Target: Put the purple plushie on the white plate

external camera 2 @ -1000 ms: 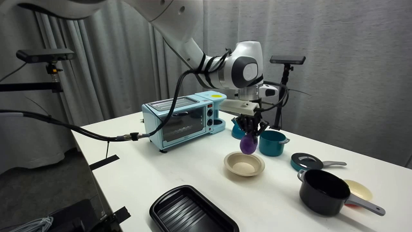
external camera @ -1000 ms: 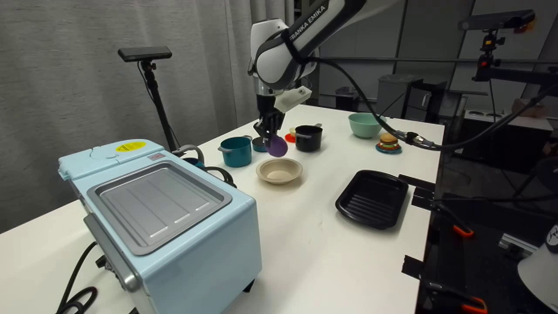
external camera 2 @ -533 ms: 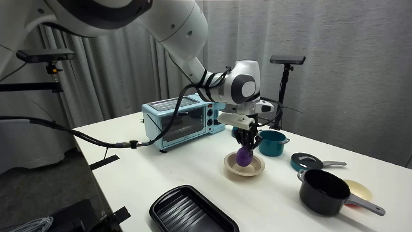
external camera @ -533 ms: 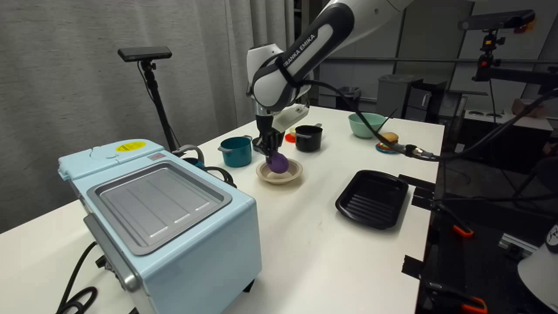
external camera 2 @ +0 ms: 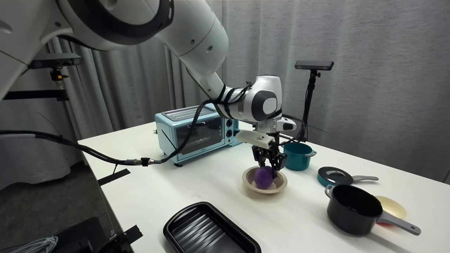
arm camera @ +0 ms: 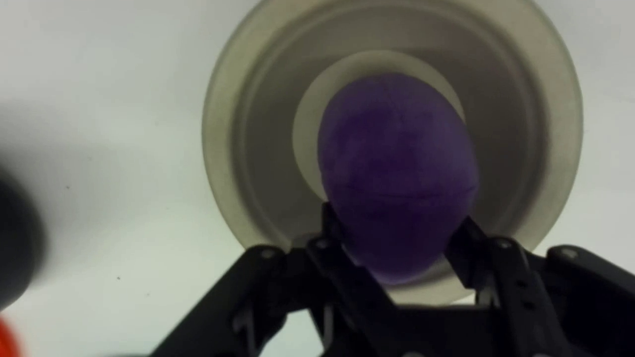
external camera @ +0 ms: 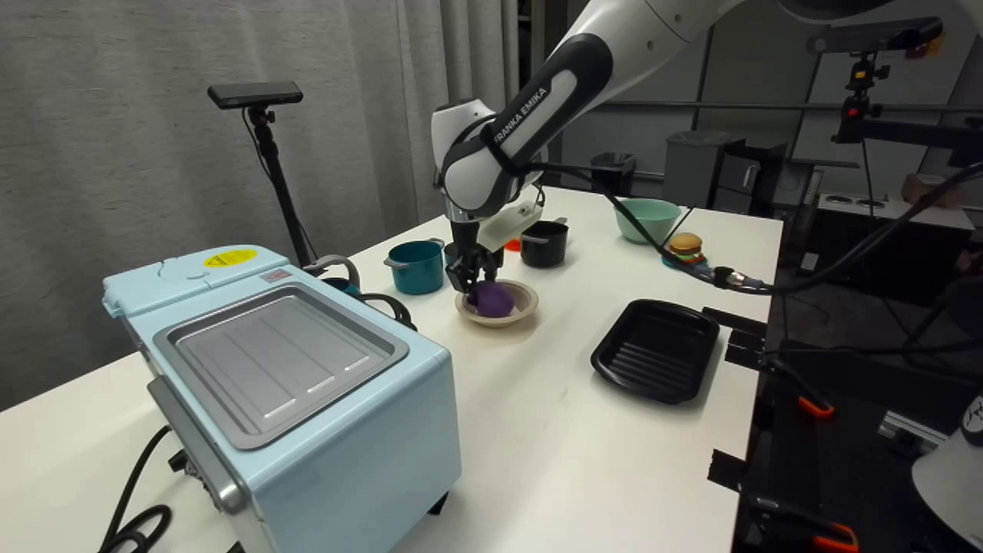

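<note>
Fingers (arm camera: 347,270): reaching in from 6 o'clock in the wrist view, opening on both sides of the purple plushie (arm camera: 397,148).
Purple plushie: down inside the rim of the white plate (arm camera: 218,134), between the fingers; cannot tell if touching the bottom.
White plate: flat on the counter (external camera 2: 299,218), right under the fingers.
Teal pot (external camera 2: 299,161): near the white plate, at 2 o'clock from it in an exterior view.
Teal pan (external camera 2: 335,175): at 3 o'clock from the white plate in an exterior view.
Black tray (external camera 2: 207,228): well apart, between 7 and 8 o'clock from the white plate in an exterior view.
Black pot (external camera 2: 353,216): upright, near 4 o'clock from the white plate in an exterior view, hiding part of a yellow dish (external camera 2: 393,207).
Green bowl (external camera: 653,221): well apart, at 2 o'clock from the white plate in an exterior view.
</note>
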Controlling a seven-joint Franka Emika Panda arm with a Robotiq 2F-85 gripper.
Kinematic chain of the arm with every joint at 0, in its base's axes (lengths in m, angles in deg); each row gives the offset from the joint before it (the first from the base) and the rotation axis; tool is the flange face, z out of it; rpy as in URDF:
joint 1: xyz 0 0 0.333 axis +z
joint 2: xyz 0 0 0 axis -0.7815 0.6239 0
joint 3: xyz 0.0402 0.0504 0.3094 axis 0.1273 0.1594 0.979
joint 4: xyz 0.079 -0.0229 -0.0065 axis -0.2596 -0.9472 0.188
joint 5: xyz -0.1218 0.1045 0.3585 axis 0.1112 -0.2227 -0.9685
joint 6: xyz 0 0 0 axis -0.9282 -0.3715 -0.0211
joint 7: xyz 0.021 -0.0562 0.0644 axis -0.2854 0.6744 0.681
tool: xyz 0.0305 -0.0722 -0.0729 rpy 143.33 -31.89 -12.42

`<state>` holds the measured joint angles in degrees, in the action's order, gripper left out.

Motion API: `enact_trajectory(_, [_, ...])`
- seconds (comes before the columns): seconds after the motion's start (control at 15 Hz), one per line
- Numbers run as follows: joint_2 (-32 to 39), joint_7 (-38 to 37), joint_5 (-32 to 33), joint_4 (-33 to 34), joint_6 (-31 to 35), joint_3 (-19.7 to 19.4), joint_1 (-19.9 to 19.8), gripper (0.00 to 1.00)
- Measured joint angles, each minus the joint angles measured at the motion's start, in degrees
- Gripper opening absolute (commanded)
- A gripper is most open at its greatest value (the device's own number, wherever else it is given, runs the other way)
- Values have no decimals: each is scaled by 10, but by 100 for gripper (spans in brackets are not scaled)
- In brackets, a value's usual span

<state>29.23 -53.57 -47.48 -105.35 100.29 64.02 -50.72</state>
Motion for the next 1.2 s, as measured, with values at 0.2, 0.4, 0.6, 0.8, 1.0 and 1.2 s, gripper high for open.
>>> enact_trajectory(0.2, [-4,0,0,-1,0,-3,1,100])
enact_trajectory(0.4, [-21,0,0,-9,0,-8,1,100])
enact_trajectory(0.6, [-50,0,0,-29,0,-15,-1,100])
enact_trajectory(0.8, [-82,0,0,-56,0,-23,-4,100])
enact_trajectory(1.0, [-111,1,0,-85,0,-28,-10,100])
enact_trajectory(1.2, [-136,1,0,-112,1,-29,-20,100])
